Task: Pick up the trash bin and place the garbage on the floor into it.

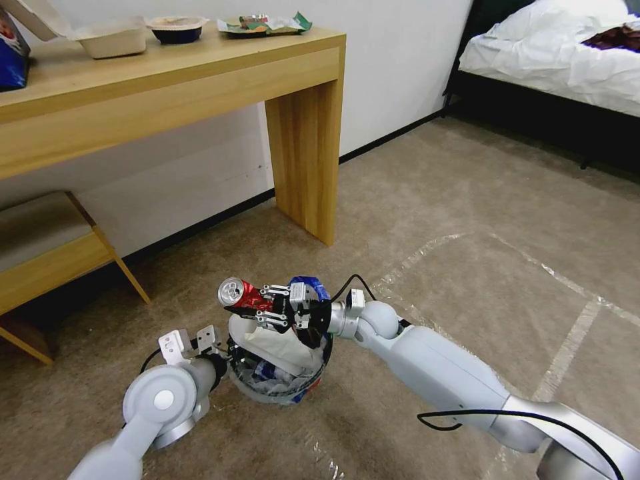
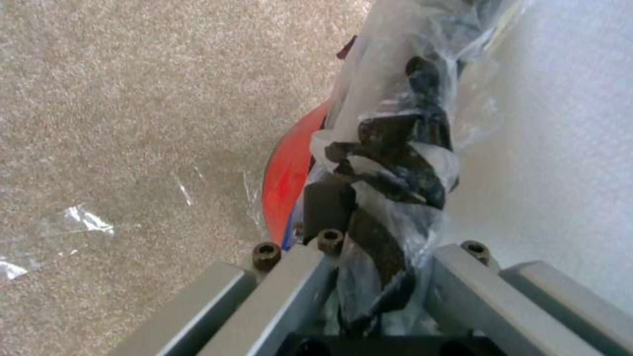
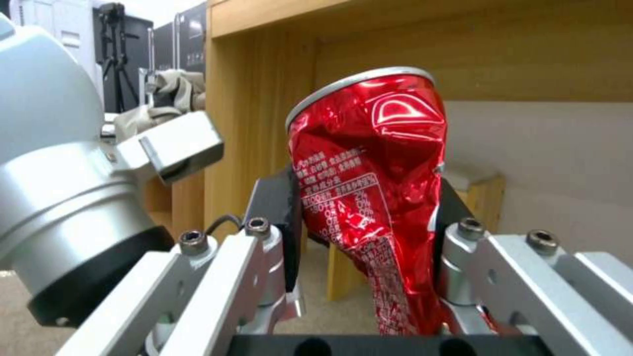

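Head view: right end effector (image 1: 267, 308) pinches a crushed red can (image 1: 240, 295) and holds it over the trash bin (image 1: 280, 390), can lying roughly level with its silver top toward the wall. Bin sits on the floor (image 1: 467, 253) between both arms, already stuffed: a large white food container sticks up out of it, blue-and-white wrappers underneath, and a blue bag handle (image 1: 312, 287) shows behind the right wrist. Left end effector (image 1: 223, 353) is at the bin's near-left rim, fingers pressed onto the rim and liner. Wooden counter (image 1: 200, 73) stands against the white wall just behind; it carries a food tray (image 1: 113, 37), a dark bowl (image 1: 177, 30) and a green wrapper (image 1: 267, 25). A wooden stool (image 1: 47, 247) is tucked under it, bed (image 1: 553, 60) at far right. Floor is beige short-pile carpet with pale tape lines (image 1: 567, 353). Left wrist view: fingers (image 2: 330, 207) clamp the clear liner bag (image 2: 395, 163) with black print; curved red bin wall (image 2: 287, 173) is just beside them, carpet below. Right wrist view: dented, shiny can (image 3: 369, 188) upright between dark pads (image 3: 280, 198), white print on its side; left arm's grey joint (image 3: 59, 188) is close by, counter leg (image 3: 257, 123) behind.
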`<state>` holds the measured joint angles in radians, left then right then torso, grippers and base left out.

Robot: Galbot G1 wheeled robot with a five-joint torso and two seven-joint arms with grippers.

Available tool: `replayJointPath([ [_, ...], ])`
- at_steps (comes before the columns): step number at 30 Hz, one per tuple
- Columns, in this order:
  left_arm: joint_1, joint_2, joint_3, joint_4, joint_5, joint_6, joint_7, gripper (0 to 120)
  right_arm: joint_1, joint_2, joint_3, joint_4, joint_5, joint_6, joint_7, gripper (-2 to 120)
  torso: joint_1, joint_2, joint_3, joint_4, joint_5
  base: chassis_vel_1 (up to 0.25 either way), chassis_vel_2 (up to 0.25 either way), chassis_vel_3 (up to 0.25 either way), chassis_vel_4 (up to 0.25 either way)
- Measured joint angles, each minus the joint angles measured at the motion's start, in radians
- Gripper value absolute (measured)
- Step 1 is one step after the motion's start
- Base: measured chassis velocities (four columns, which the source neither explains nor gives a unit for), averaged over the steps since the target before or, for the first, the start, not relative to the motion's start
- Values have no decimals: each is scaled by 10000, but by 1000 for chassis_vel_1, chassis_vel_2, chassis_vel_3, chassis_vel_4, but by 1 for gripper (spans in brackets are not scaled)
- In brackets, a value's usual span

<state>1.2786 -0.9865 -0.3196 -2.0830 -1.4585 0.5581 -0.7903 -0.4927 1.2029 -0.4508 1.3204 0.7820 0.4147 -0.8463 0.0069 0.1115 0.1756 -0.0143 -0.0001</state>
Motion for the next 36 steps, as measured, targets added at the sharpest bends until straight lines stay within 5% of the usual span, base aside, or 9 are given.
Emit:
replayJointPath([
  [36, -66, 51, -83, -196, -68, -118, 44, 0, -76, -85, 502, -1464, -740, 571, -381, 29, 1, 1, 0, -7, 3, 0, 0, 0, 0],
])
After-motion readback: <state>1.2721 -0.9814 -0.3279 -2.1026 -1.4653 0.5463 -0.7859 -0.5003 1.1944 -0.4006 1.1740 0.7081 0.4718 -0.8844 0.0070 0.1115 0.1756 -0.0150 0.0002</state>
